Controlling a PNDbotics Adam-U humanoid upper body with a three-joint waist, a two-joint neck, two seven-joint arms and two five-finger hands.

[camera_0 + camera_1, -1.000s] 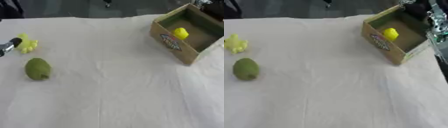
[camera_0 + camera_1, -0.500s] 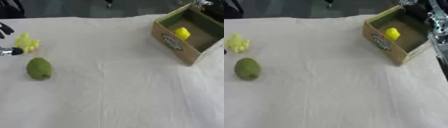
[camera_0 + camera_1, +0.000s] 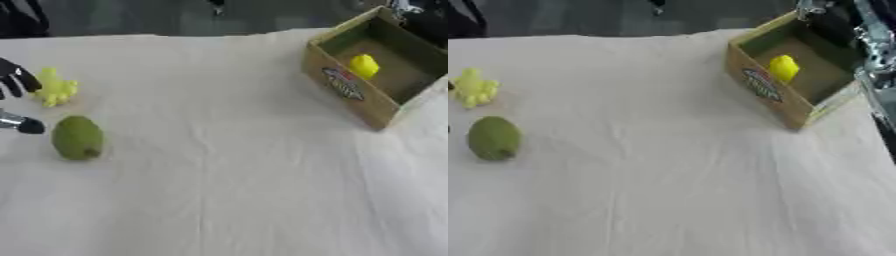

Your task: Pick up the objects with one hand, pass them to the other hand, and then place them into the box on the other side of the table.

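A green oval fruit (image 3: pixel 77 137) lies on the white cloth at the left. Just behind it sits a small knobbly yellow thing (image 3: pixel 55 89). My left hand (image 3: pixel 15 81) reaches in from the left edge, open, its dark fingers beside the yellow thing and its thumb tip (image 3: pixel 26 125) close to the left of the green fruit, touching neither. A cardboard box (image 3: pixel 761 87) stands at the far right with a yellow object (image 3: pixel 782 67) inside. Black and silver parts of my right arm (image 3: pixel 871 40) show behind the box; its hand is not made out.
The white cloth (image 3: pixel 227 190) covers the whole table, with its far edge against a dark floor at the top. The box sits at the cloth's right edge.
My left hand has come nearer along the left edge and spread, its thumb now beside the green fruit. The fruit, yellow thing and box have not moved.
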